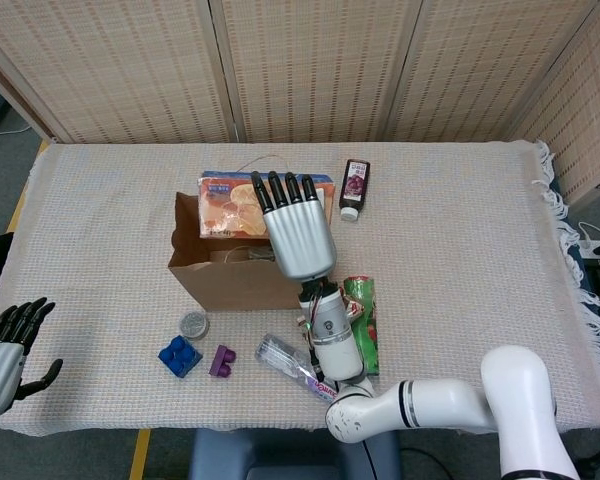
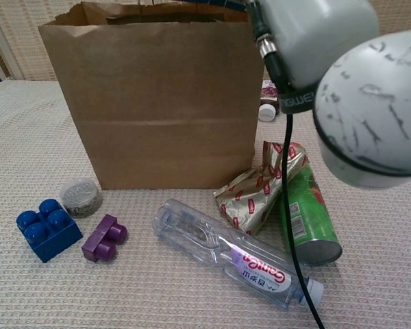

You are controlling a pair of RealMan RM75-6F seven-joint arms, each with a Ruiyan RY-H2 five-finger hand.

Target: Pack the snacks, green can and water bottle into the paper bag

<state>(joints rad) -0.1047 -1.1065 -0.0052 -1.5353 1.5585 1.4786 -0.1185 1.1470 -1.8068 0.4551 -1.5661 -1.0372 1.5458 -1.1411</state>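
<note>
right hand holds the orange snack packet flat over the paper bag mouth, apparently to drop it in, with green can lying at four o'clock.

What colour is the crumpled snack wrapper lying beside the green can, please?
Gold with red labels; the chest view shows it best.

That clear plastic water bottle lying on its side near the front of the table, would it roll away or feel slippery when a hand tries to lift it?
The clear plastic water bottle lies on its side and is round, so a nudge would probably roll it, though the woven tablecloth may slow it. Its smooth wall looks slippery. It appears mostly empty, so likely light and easily squashed.
</note>
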